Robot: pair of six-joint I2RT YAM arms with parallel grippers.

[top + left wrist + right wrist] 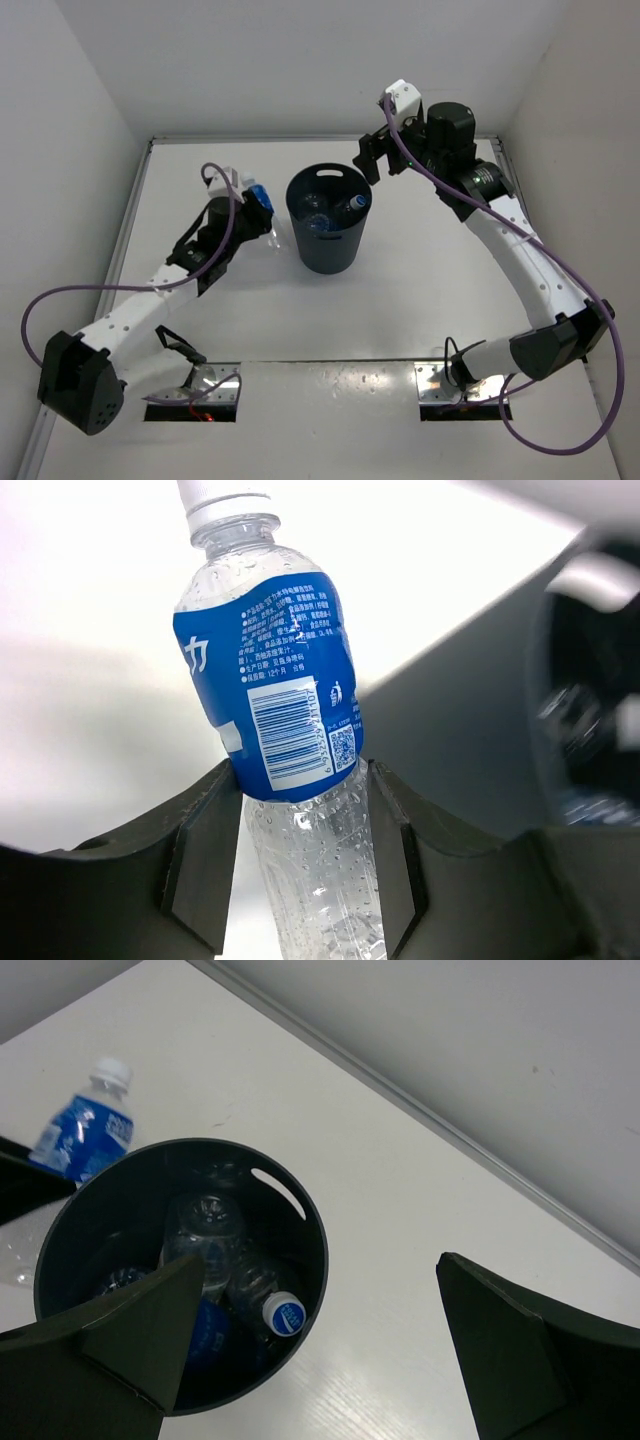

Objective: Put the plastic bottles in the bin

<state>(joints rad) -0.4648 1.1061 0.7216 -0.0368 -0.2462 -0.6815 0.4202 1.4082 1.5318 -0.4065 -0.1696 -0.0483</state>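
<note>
The dark bin [328,225] stands mid-table with several clear blue-labelled bottles [340,208] inside; the right wrist view looks down into the bin [300,1290] at those bottles [215,1250]. My left gripper [262,208] is shut on a clear bottle with a blue label [280,700], held just left of the bin, white cap pointing away. That held bottle also shows in the right wrist view [85,1130], beyond the bin's far rim. My right gripper [372,160] is open and empty, above and behind the bin's right rim.
White walls close the table at the back and sides. A metal strip [300,139] runs along the back edge. Purple cables [60,300] loop beside both arms. Two base plates [200,395] sit at the near edge.
</note>
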